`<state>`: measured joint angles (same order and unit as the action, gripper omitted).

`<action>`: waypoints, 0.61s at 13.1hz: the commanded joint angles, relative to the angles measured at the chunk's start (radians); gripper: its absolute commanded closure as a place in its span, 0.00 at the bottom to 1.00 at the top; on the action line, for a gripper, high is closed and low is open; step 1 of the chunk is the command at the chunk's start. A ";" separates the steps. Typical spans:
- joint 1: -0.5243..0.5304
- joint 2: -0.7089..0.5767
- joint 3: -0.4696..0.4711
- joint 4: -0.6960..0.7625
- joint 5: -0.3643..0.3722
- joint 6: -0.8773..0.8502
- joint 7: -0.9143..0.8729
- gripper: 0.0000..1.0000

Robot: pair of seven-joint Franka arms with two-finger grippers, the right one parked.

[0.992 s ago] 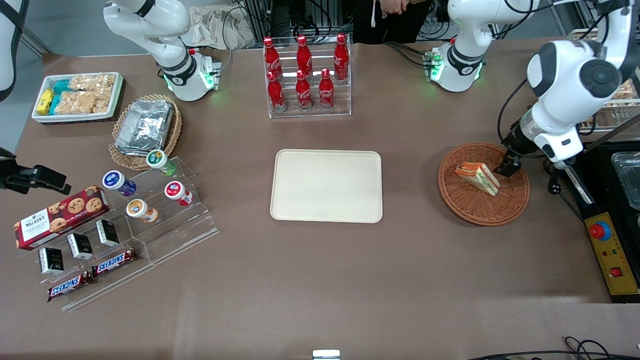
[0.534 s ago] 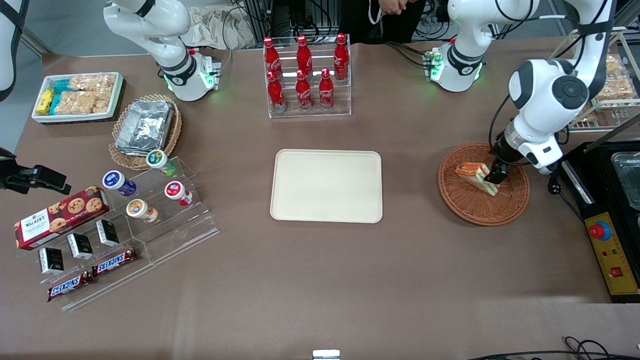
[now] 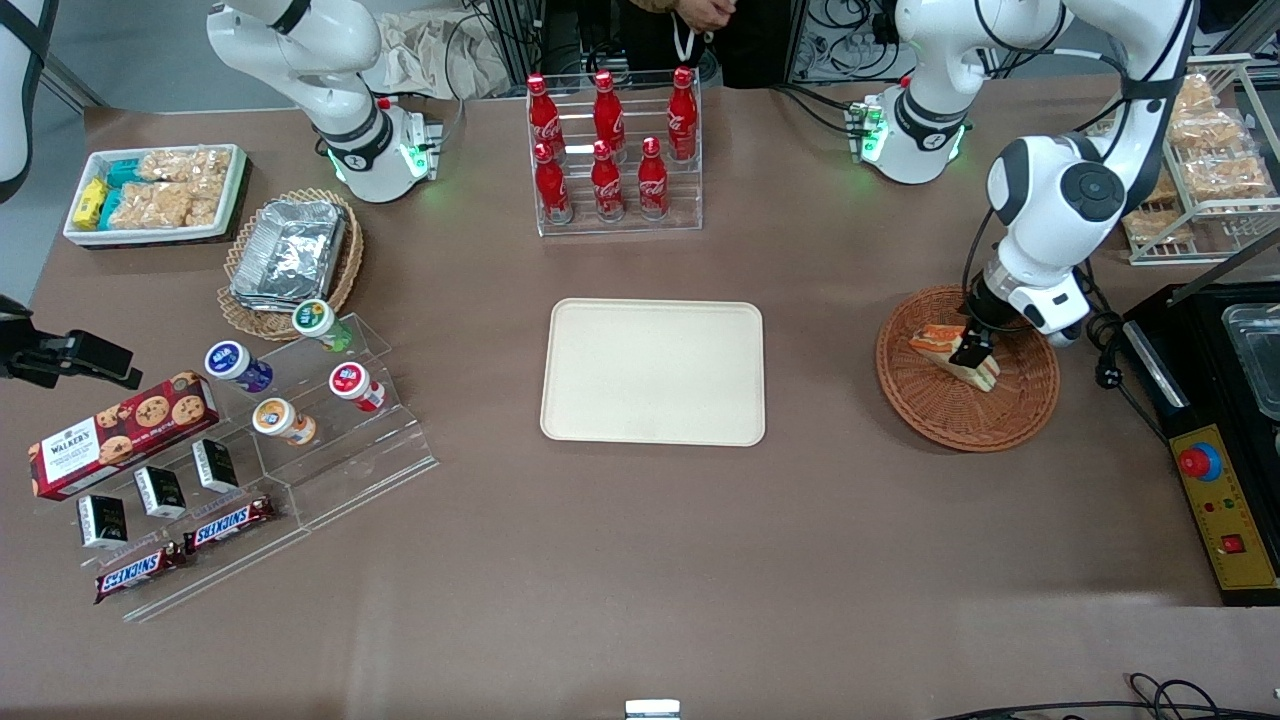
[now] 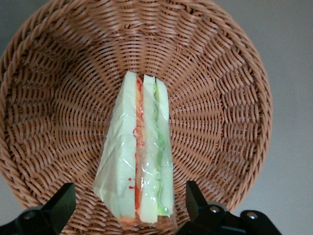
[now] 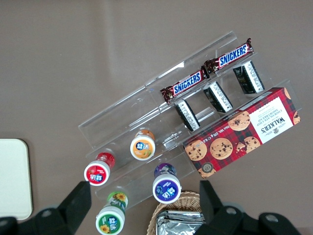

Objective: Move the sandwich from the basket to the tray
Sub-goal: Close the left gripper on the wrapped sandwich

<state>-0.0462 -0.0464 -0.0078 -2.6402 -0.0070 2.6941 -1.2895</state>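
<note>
The triangular white-bread sandwich point(image 4: 139, 156) in clear film, lying in the round reddish-brown wicker basket point(image 4: 220, 73), looks light and soft, so the gripper point(image 4: 128, 208), open wide and empty above it, should pinch its flat bread faces gently.

Over the past second the working arm has moved down, lowering the gripper point(image 3: 972, 349) toward the sandwich point(image 3: 950, 352). In the left wrist view the fingers point(image 4: 61, 205) stand spread, one on each side of the wrapped wedge, not touching it. A person's hand at the table's edge has also shifted.
</note>
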 commanded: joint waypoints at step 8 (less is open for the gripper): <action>-0.001 0.094 -0.006 -0.015 -0.005 0.159 -0.027 1.00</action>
<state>-0.0463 0.0550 -0.0079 -2.6471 -0.0071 2.8223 -1.2896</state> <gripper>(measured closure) 0.427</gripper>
